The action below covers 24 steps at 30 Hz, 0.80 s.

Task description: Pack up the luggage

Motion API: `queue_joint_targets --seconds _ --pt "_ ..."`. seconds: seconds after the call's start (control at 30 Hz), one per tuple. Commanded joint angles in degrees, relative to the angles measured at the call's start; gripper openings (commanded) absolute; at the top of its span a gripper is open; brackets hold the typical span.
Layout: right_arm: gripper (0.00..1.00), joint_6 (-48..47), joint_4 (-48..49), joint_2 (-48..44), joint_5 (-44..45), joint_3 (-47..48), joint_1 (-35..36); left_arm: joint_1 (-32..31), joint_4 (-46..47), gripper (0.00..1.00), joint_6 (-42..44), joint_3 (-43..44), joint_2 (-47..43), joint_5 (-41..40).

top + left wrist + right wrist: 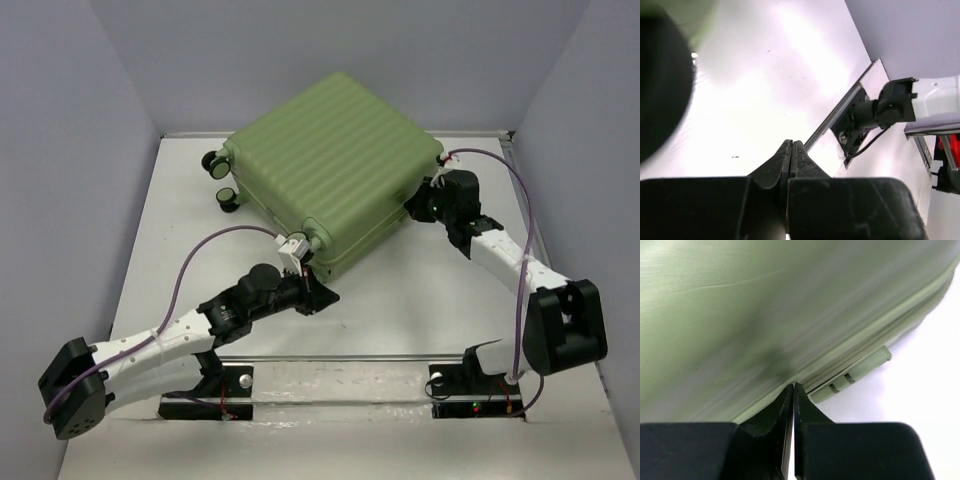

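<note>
The light-green ribbed luggage [330,165] lies closed and flat at the back middle of the table, turned at an angle, two wheels [222,180] at its left end. My left gripper [322,292] is shut and empty at the luggage's near corner, fingers [790,152] together over bare table. My right gripper [424,205] is shut and empty, tips against the luggage's right side. In the right wrist view the green shell [765,305] fills the frame, with its zipper seam [880,335] and a green foot [852,377] just past the fingertips [793,390].
Grey walls enclose the white table [420,300] at left, right and back. A metal rail [350,358] carries both arm bases at the near edge. The right arm's base [875,112] shows in the left wrist view. A dark blurred shape [660,85] fills that view's left.
</note>
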Motion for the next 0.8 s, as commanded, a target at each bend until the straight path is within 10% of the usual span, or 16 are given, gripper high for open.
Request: queue_joint_targets --seconds 0.0,0.2,0.4,0.5,0.77 --pt "0.14 -4.0 4.3 -1.8 -14.1 8.6 0.0 -3.1 7.6 0.06 2.4 7.0 2.0 -4.6" --pt "0.5 1.9 0.2 -15.0 -11.1 -6.7 0.0 -3.1 1.3 0.06 6.0 11.4 0.6 -7.3" --pt "0.47 5.7 1.1 -24.1 -13.9 -18.8 1.2 -2.0 -24.9 0.71 8.5 18.6 -11.8 -23.6" --pt "0.48 7.5 2.0 -27.3 -16.0 -20.9 1.3 2.4 -35.8 0.82 10.0 24.9 -12.2 -25.8" --pt "0.71 9.8 6.4 -27.7 -18.4 -22.5 7.3 19.7 -33.8 0.9 23.4 26.1 -3.7 -3.0"
